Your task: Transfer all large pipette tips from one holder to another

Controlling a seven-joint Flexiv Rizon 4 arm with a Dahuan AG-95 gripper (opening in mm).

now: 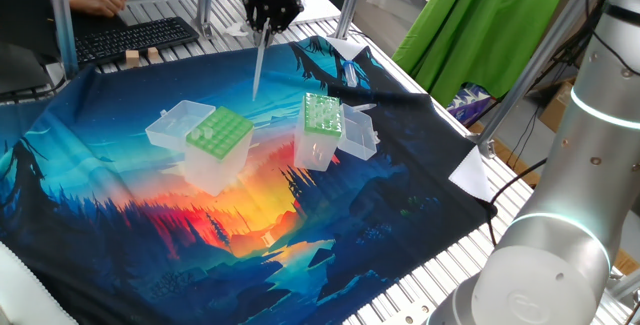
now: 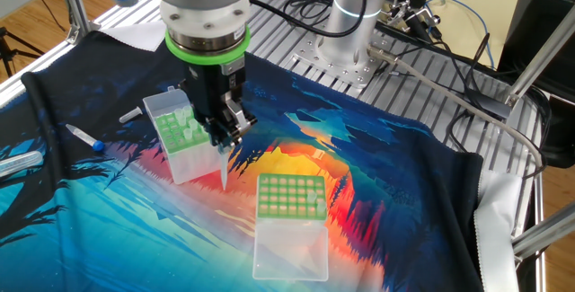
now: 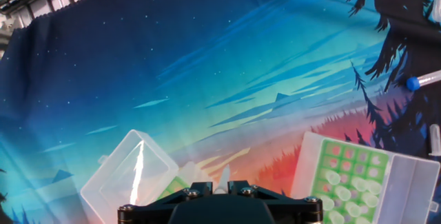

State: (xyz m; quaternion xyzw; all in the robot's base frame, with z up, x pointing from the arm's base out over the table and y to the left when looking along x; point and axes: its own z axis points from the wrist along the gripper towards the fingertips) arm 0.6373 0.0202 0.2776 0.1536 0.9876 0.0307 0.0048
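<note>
One pipette tip hangs, apparently pinched, between jaws.

You have open cloth between the two boxes and toward its far edges. The wide-holed box and its flat-lying lid block one side, the narrower box the other.

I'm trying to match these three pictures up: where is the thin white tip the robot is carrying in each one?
One fixed view: the pipette tip hangs from the jaws, top centre, behind both boxes.
The other fixed view: the tip is left of centre, under the jaws.
Hand view: only a whitish sliver shows, bottom centre.
Shared landmark: the orange sunset patch on the cloth.
</note>
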